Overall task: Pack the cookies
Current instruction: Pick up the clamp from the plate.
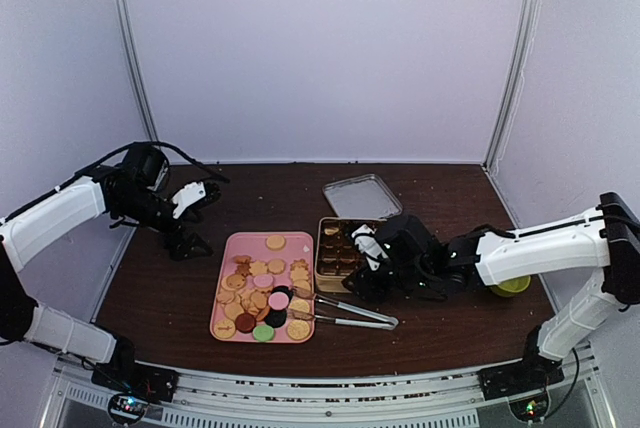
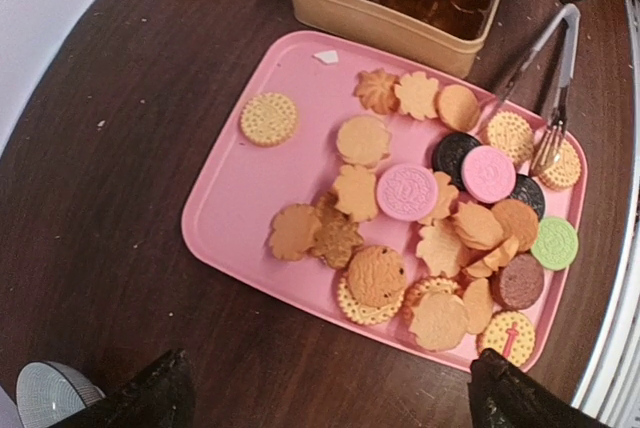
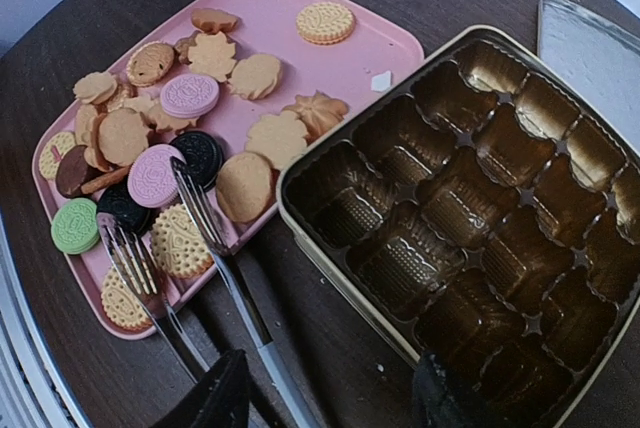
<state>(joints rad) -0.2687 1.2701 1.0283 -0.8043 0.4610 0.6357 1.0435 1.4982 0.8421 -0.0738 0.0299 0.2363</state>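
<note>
One pink tray [image 2: 250, 188] sits mid-counter [image 2: 120, 198] and carries all the cookies [image 2: 440, 218], roughly 27. Two are pink, two black, one green and one dark red; the rest are tan rounds, waffle rounds and flower shapes. Most are piled at the tray's near right, and one waffle round lies alone at the far side.

One pair of metal tongs [image 3: 212, 243] has its tips lying over the near-right cookies, with the handles on the counter. One gold tin [image 2: 380, 16] just right of the tray holds rows of empty compartments in a brown plastic insert [image 3: 480, 208]. One lid [image 1: 362, 195] lies just beyond the tin. A yellow-green object [image 1: 512, 286] is half hidden behind the right arm.

The left end effector [image 2: 330, 393] is left of the tray, fingers wide apart and gripping nothing. The right end effector [image 3: 330, 393] has its fingers apart, with the tongs' handles between them; no clamp visible.
</note>
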